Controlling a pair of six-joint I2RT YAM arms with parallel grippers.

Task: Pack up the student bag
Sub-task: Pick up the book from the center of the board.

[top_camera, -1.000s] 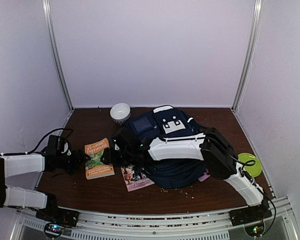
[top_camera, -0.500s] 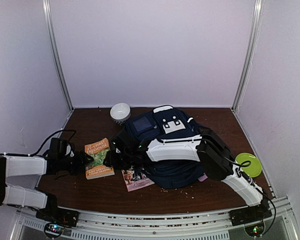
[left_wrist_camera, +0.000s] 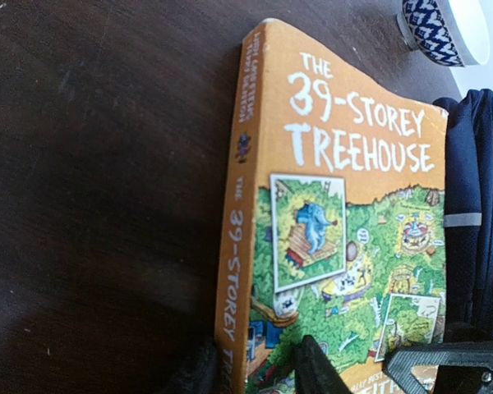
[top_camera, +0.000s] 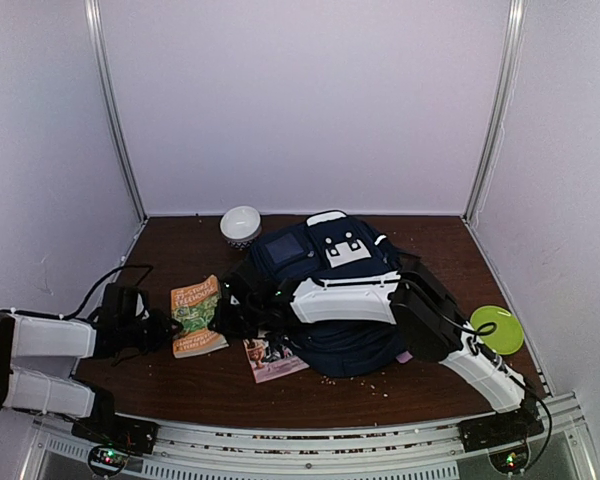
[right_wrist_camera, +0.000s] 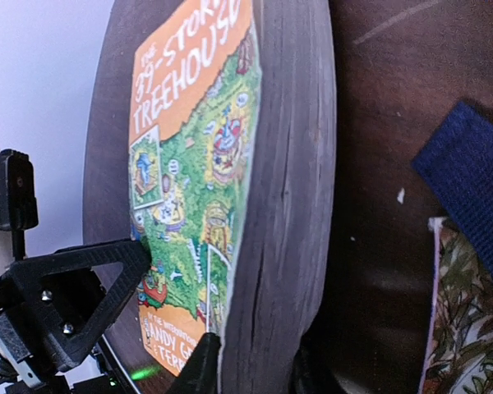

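On the left half of the table [top_camera: 180, 250], between my two grippers:

1. Paperback book [top_camera: 198, 316], "The 39-Storey Treehouse". Glossy orange and green cover, orange spine, greyish block of page edges. It lies cover up, long axis running near to far, and appears tipped a little.
2. Left gripper [left_wrist_camera: 255, 361]. My dark fingers pinch the spine edge about midway along, one on the cover and one at the spine side.
3. Right gripper [right_wrist_camera: 251, 365]. My fingers are clamped on the opposite edge, across the page block.
4. Student bag [top_camera: 340, 290]. Soft navy fabric, white stripes and buckle patches, rounded bulk. It lies flat just right of the book, long axis also near to far. My right arm reaches across it, so that arm is the nearer one. I cannot see its opening from here. I judge the book must travel right to go in.
5. Bowl [top_camera: 241, 225]: white, patterned blue outside, at the far edge.
6. Thin printed booklet [top_camera: 272, 355], partly under the bag's near-left side.
7. Green plate [top_camera: 497, 329], at the right, well apart.
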